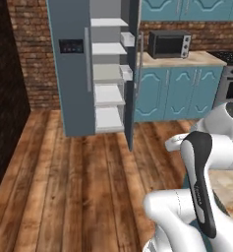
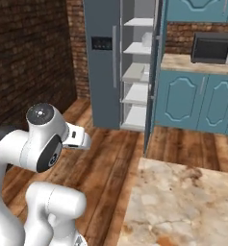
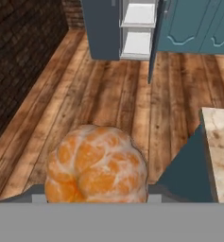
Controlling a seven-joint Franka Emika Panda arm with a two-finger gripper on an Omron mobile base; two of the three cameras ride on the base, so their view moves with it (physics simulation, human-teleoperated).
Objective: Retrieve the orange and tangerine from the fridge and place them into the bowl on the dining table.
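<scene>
Low in the hand view, a lobed orange fruit with pale pith and darker creases, the tangerine, sits between the fingers of my gripper, which is shut on it; the fruit hides most of the fingers. The slate-grey fridge stands ahead with its right door swung open and white shelves showing. A corner of the beige marbled dining table lies to my right. The orange and the bowl are out of view.
Wooden floor stretches between me and the fridge. Its open door edge juts into the room. Teal cabinets carry a microwave, with a stove at far right. A dark brick wall runs along the left.
</scene>
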